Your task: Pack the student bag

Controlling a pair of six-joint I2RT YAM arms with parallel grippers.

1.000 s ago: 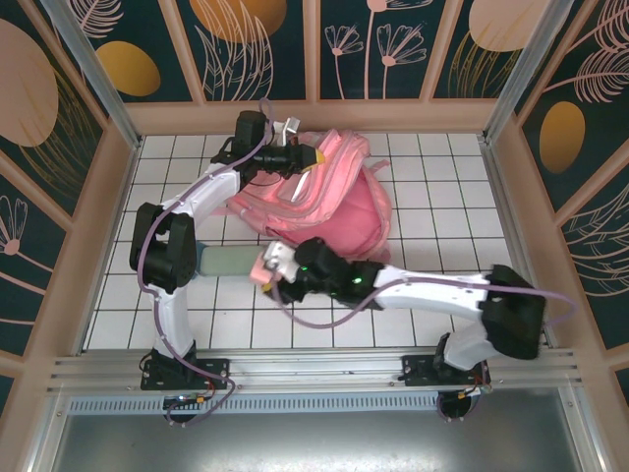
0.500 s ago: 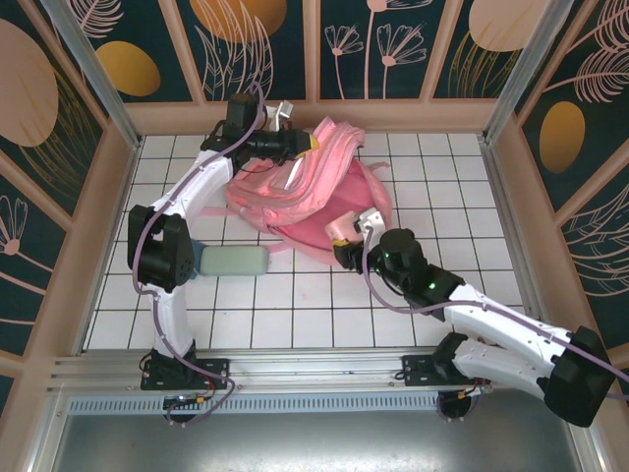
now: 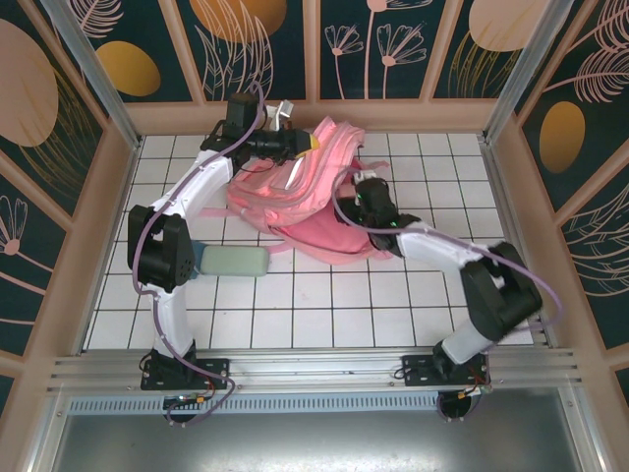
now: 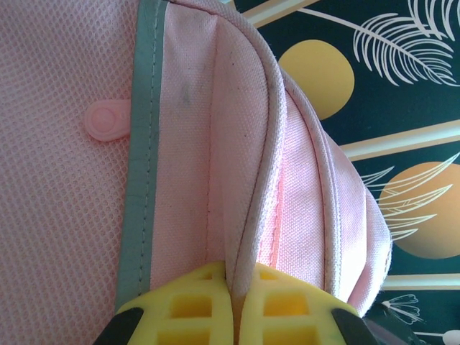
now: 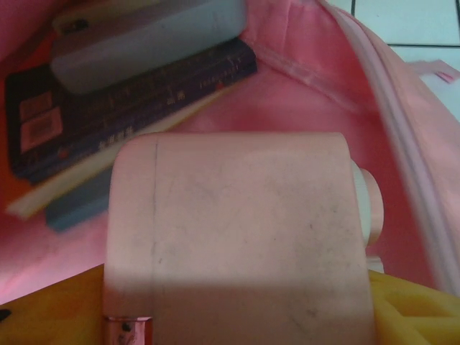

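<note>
White tiles are bearing the student bag at the far centre, the left gripper pinching its rim, the right gripper clamping a pink box inside its mouth, probably needing release next.

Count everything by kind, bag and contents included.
pink fabric backpack: 1
grey oblong cases: 2
dark-covered book: 1
pale pink plastic box: 1
total: 5
A blue edge under the book is unclear, not counted.
</note>
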